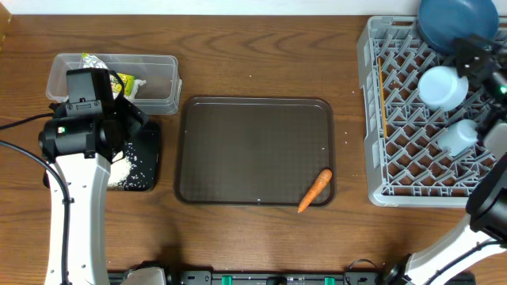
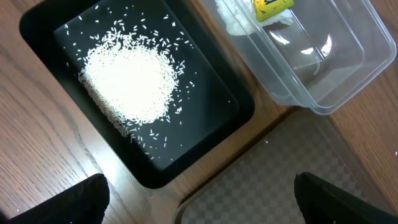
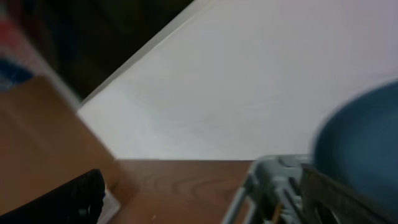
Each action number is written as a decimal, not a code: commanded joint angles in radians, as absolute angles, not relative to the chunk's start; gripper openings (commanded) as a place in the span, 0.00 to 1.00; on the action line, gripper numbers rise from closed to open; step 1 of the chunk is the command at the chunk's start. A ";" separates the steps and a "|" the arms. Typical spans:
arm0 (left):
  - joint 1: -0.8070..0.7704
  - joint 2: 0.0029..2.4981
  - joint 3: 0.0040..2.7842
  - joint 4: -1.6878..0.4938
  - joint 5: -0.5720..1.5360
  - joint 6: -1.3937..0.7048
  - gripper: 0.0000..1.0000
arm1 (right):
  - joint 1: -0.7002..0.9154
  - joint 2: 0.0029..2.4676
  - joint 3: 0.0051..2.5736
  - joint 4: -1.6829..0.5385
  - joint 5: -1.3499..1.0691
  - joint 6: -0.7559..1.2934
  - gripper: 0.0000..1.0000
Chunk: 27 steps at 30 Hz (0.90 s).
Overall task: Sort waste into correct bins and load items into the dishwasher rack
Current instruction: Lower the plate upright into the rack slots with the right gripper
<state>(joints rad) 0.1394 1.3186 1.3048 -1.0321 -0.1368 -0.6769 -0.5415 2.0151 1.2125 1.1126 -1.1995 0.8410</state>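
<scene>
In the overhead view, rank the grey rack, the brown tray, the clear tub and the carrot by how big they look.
Largest to smallest: grey rack, even with its right edge cut off; brown tray; clear tub; carrot.

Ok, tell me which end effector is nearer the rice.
Left. The left end effector hangs over the black tray with the rice; the right end effector is far off over the rack.

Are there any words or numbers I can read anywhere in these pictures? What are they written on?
Yellow snack wrapper in the clear tub: it has dark print, but it is too small and blurred to read.
Nothing else shows any words, numbers or signs: not the black tray, the brown tray, the grey rack or the cups.
</scene>
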 commanded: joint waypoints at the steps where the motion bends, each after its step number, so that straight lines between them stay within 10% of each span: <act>1: 0.140 1.321 1.313 -1.036 -0.142 -0.671 0.98 | -0.477 1.950 1.272 1.081 -1.268 0.714 0.99; 8: 0.140 1.321 1.313 -1.036 -0.142 -0.671 0.98 | -0.414 1.880 1.356 0.503 -1.044 0.373 0.99; 14: 0.140 1.321 1.313 -1.036 -0.142 -0.671 0.98 | -0.292 1.797 1.507 -0.189 0.011 -0.086 0.99; 27: 0.140 1.321 1.313 -1.036 -0.142 -0.671 0.98 | -0.169 1.866 1.712 -0.284 0.156 -0.363 0.98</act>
